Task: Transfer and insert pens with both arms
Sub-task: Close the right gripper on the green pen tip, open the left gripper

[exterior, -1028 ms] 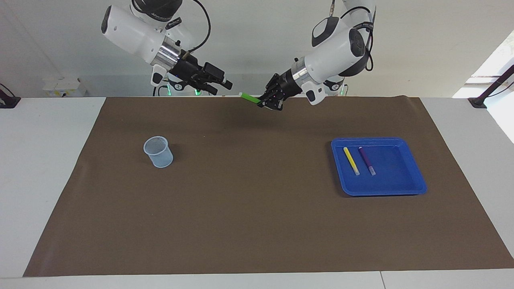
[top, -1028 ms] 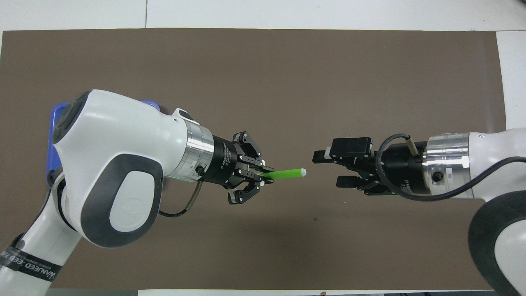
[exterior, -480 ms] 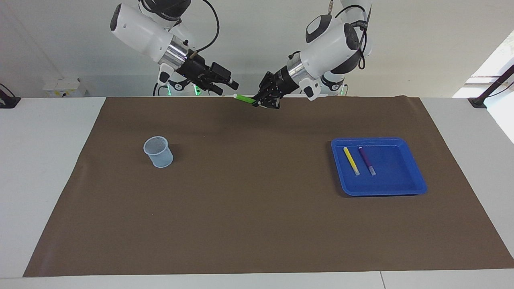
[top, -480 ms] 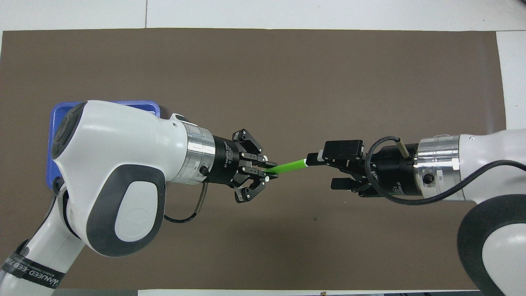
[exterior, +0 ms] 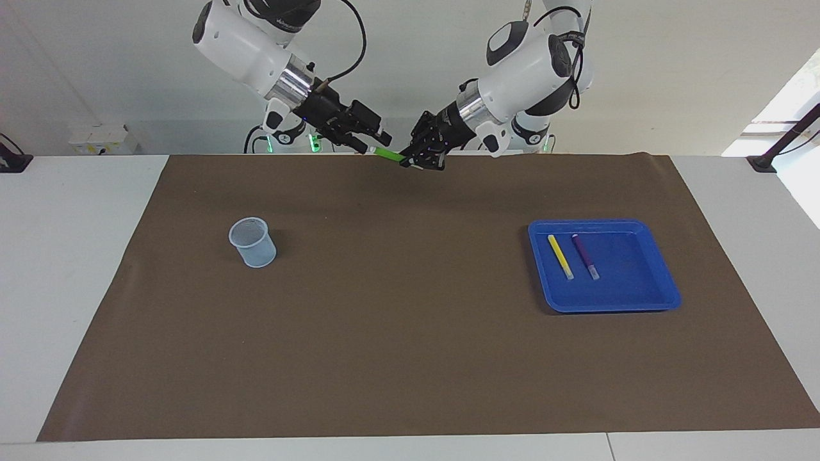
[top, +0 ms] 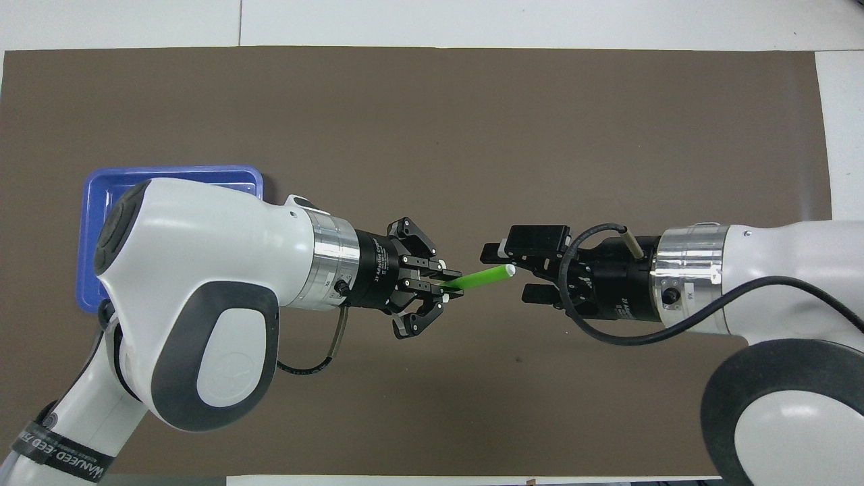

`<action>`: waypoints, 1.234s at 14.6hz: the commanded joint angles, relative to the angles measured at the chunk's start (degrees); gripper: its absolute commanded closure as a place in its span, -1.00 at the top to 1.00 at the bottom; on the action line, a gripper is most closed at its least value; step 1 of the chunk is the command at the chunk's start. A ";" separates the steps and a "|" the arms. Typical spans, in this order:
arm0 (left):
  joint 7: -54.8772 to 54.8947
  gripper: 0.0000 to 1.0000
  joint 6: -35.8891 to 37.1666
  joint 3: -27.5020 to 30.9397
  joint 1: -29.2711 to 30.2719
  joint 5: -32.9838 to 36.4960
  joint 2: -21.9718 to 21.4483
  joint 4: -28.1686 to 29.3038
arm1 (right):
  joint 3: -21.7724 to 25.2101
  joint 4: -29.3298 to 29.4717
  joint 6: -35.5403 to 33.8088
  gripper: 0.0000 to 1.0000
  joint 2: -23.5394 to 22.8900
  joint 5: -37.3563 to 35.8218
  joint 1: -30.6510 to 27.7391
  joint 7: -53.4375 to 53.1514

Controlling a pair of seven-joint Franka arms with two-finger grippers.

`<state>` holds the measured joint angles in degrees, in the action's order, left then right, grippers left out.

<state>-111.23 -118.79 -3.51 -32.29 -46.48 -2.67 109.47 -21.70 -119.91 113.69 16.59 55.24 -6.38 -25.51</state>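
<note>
My left gripper (exterior: 416,160) is shut on the green pen (exterior: 387,153) and holds it level in the air over the middle of the mat. In the overhead view the left gripper (top: 447,289) grips the green pen (top: 480,277) by its coloured end, and the pale cap end points at my right gripper (top: 511,273). The right gripper (exterior: 375,139) is open, and the cap end lies between its fingers. I cannot tell whether they touch it. The yellow pen (exterior: 560,256) and the purple pen (exterior: 585,256) lie side by side in the blue tray (exterior: 640,291).
A pale translucent cup (exterior: 252,241) stands upright on the brown mat (exterior: 410,333) toward the right arm's end. The tray sits toward the left arm's end. In the overhead view the left arm covers most of the tray (top: 101,196), and the cup is hidden.
The right gripper has moved toward the left gripper until the pen's cap end lies between its open fingers. Both grippers stayed at about the same height. The left gripper kept hold of the green pen.
</note>
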 commanded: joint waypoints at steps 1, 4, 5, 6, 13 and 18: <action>0.05 -1.00 -1.89 0.70 -1.20 -1.42 -2.25 2.41 | -0.45 0.12 0.65 0.44 0.11 1.36 -0.65 -0.24; -0.04 -1.00 -1.89 0.61 -1.20 -1.51 -2.25 2.41 | -0.45 0.12 0.65 0.40 0.11 1.36 -0.65 -0.24; -0.04 -1.00 -2.06 0.70 -1.20 -1.86 -2.25 2.41 | -0.45 0.12 0.48 0.30 0.11 1.36 -0.65 0.02; -0.04 -1.00 -2.06 0.70 -1.20 -2.04 -2.43 2.41 | -0.45 0.12 0.57 0.09 0.11 1.36 -0.65 0.11; -0.12 -1.00 -2.41 0.70 -1.20 -2.04 -2.69 2.41 | -0.45 0.64 -0.13 -1.00 -0.15 1.36 -0.74 -0.07; -0.21 0.99 -2.59 0.70 -1.37 -1.95 -3.22 2.24 | -0.36 1.43 -2.24 -1.00 -0.59 0.66 -1.44 0.28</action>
<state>-111.23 -119.73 -3.46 -32.62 -47.15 -3.69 109.70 -21.69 -119.61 113.36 16.55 55.24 -6.46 -25.51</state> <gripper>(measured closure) 0.775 0.824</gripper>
